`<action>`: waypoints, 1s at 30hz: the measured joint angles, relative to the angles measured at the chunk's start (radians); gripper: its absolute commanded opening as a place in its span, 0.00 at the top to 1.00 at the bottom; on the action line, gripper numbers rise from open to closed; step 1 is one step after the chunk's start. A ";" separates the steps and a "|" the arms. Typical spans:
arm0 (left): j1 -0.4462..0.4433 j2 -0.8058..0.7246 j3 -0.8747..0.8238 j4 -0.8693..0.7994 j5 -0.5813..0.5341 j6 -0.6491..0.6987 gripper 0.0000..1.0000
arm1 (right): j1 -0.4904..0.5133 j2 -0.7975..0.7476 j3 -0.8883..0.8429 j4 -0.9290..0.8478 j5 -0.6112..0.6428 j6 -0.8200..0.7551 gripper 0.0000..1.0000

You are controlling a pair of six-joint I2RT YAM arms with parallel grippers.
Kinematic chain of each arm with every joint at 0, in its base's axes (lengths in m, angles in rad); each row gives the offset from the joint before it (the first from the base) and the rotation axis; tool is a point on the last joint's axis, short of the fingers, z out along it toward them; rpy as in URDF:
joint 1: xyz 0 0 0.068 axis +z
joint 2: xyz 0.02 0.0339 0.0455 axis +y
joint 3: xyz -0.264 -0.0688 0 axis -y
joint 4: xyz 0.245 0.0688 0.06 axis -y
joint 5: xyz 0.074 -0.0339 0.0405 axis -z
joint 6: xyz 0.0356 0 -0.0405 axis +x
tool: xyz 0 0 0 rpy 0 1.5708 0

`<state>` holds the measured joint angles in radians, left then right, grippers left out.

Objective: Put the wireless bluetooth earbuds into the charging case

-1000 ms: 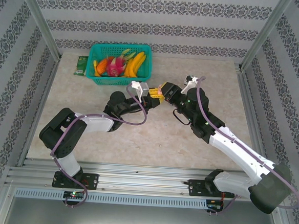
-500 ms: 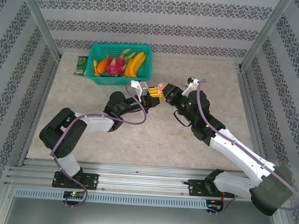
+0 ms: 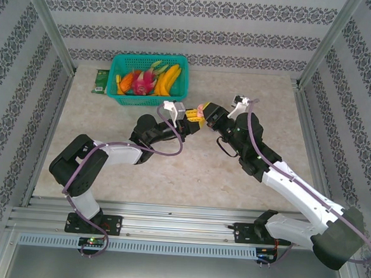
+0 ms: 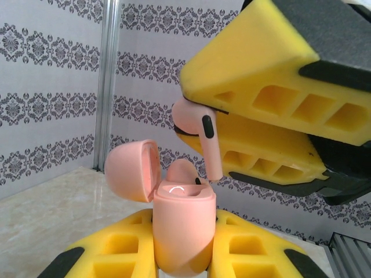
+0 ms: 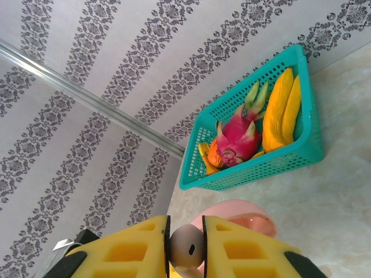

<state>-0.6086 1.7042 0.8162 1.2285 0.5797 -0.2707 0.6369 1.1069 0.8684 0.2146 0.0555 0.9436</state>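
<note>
Far left at the back of the beige marbled tabletop [image 3: 189, 171] sits a flat green packet [image 3: 100, 81], touching a teal plastic mesh basket [image 3: 119, 64] of fruit: one magenta dragon fruit [image 5: 235, 142], what look like two yellow bananas [image 5: 281, 107], and something orange I can't identify. Mid-table, lifted off the surface, the left gripper [image 4: 182, 258] has its yellow foam pads clamped on a pale pink rounded charging case [image 4: 182, 229], upright with its hinged lid [image 4: 132, 171] flipped back to the left. A seated pale pink bud [image 4: 183, 172] appears to be in one socket already. Just right and above, the right gripper [image 4: 190, 116] is pinched on a pale pink stemmed earbud [image 4: 211, 149], stem pointing down, close over the case's right side and not touching. Risks: the stem looks offset and slightly tilted from the free socket, so pushing down could jam it on the rim or the seated bud. The small bud could also twist or slip in the soft pads, or the push could rotate the case. Count: one case, two earbuds, one basket, one packet, two grippers.
</note>
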 measured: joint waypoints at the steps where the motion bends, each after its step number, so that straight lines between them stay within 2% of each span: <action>1: 0.000 0.000 0.000 0.000 0.000 0.000 1.00 | 0.000 0.000 0.000 0.000 0.000 0.000 0.79; 30: -0.008 -0.001 0.000 0.000 -0.009 -0.001 1.00 | 0.000 0.027 -0.001 0.030 0.031 -0.012 0.82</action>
<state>-0.6163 1.7035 0.8162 1.2282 0.5709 -0.2714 0.6369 1.1339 0.8677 0.2443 0.0860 0.9318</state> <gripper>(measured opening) 0.200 0.187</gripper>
